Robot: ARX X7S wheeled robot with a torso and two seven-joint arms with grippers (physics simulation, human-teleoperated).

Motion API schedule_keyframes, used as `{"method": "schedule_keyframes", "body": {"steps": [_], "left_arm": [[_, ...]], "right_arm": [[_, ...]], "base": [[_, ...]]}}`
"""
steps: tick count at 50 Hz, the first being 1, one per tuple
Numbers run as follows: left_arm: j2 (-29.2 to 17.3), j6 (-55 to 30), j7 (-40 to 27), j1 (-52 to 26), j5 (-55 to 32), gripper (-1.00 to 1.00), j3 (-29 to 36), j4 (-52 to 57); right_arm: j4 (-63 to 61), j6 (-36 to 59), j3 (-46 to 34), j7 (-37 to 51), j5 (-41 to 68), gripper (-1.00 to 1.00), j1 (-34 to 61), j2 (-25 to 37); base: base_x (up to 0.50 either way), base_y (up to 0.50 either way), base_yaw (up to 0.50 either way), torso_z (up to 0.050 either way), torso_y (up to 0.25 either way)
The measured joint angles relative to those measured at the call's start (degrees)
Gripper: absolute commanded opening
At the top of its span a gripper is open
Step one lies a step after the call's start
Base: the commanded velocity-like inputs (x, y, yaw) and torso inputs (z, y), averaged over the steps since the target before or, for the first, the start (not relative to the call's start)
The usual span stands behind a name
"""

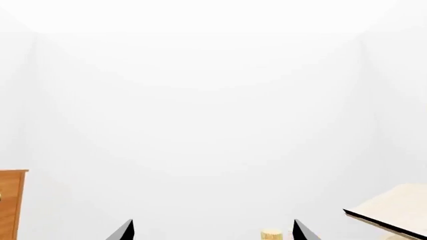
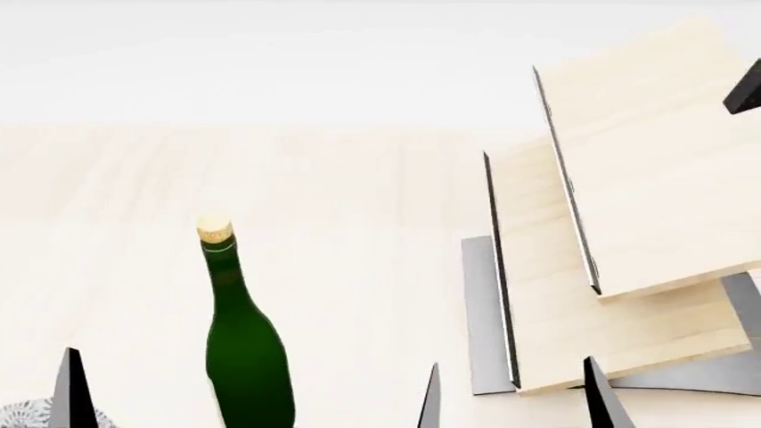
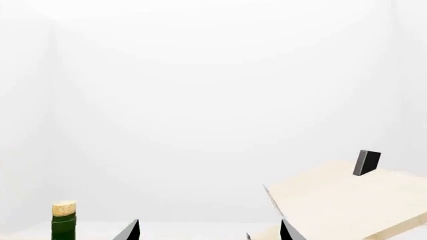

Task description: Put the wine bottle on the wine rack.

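Note:
The wine bottle [image 2: 248, 352] stands upright on the pale wood table, dark green glass with a tan cork [image 2: 214, 229]. The wine rack [image 2: 618, 223], slanted light boards on a grey metal base, is to its right. My left gripper [image 1: 213, 231] is open and empty. The cork [image 1: 271, 234] shows between its tips, close to one of them, and one left fingertip [image 2: 74, 383] stands left of the bottle. My right gripper [image 2: 515, 397] is open and empty in front of the rack's lower board, right of the bottle. In the right wrist view the cork [image 3: 64, 206] lies outside the fingers.
A patterned grey-white bowl [image 2: 24, 415] peeks in at the near left corner. A brown cabinet [image 1: 11, 205] stands off to the left. A small black block [image 3: 366, 163] sits at the rack's top edge. White wall lies behind the table.

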Motion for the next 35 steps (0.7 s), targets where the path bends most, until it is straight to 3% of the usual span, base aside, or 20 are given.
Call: {"method": "schedule_keyframes", "body": {"steps": [35], "left_arm": [[-0.76, -0.18, -0.89, -0.16, -0.08, 1.00, 0.71, 0.31]], "right_arm": [[-0.14, -0.31, -0.88, 1.11, 0.33, 1.00, 0.07, 1.13]], "base": [[0.00, -0.19, 0.00, 0.000, 0.000]]}}
